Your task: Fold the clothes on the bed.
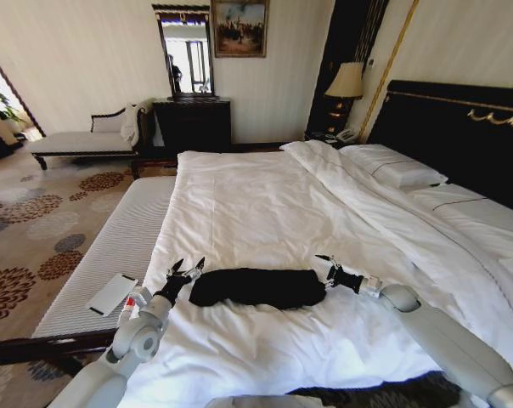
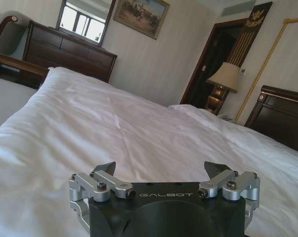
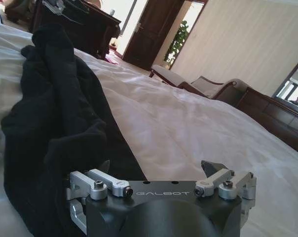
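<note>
Black T-shirt (image 1: 256, 287) lies bunched on the bed (image 1: 265, 204): soft, light, floppy. Left tool (image 1: 185, 272) and right tool (image 1: 329, 265) flank its ends, both spread, empty; best pinched at an edge.

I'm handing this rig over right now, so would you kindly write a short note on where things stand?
Left gripper: open, empty, just off the left end of the black T-shirt, low over the duvet.
Right gripper: open, empty, at the shirt's right end.
The T-shirt lies near the foot of the bed as a narrow, bunched strip running across between the two grippers, on the white duvet.
Done: shirt appears folded lengthwise into a strip.
Left: probably fold the strip across into a compact bundle and tidy the loose, uneven edges.
</note>
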`<state>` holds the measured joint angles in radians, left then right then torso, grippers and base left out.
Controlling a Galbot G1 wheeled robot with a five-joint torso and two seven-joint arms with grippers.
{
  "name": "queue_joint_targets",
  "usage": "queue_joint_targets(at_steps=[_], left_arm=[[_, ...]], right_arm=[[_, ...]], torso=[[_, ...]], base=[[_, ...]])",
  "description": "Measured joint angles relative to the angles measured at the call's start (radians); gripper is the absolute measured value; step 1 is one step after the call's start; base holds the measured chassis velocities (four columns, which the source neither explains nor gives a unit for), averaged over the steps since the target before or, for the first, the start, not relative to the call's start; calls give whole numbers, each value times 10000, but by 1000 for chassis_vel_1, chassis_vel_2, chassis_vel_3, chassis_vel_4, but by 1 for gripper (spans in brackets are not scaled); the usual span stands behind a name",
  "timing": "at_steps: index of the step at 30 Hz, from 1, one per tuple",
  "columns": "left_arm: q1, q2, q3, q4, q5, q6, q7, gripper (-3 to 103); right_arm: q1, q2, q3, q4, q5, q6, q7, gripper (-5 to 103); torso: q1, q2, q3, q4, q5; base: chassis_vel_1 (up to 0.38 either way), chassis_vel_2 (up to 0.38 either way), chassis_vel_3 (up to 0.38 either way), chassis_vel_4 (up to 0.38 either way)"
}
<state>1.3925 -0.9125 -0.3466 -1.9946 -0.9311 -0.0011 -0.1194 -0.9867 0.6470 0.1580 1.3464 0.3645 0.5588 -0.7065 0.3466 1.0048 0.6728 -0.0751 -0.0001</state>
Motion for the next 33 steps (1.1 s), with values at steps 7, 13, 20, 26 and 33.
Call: queue_joint_targets(at_steps=[7,13,20,26,33], left_arm=[[6,-39,25,-25,10,0,-6,100],[42,-40,18,-91,11,15,-24,100],[175,-88,-122,-162,10,28,-44,100],[182,-9,-209,-159,-61,35,-43,100],[135,62,-220,-163,-150,70,-64,100]], right_arm=[[-1270,-369,746,966,-155,624,-442,100],[-1933,-485,1096,1436,-315,831,-652,100],[-1413,-585,1336,1554,407,578,-350,100],[-261,-332,514,955,-78,157,137,100],[890,104,-617,192,-1241,78,406,100]], torso=[[0,0,0,-4,1],[-1,0,0,-3,2],[-1,0,0,0,1],[0,0,0,-1,0],[1,0,1,-1,3]], base=[[0,0,0,0],[0,0,0,0],[0,0,0,0],[0,0,0,0],[0,0,0,0]])
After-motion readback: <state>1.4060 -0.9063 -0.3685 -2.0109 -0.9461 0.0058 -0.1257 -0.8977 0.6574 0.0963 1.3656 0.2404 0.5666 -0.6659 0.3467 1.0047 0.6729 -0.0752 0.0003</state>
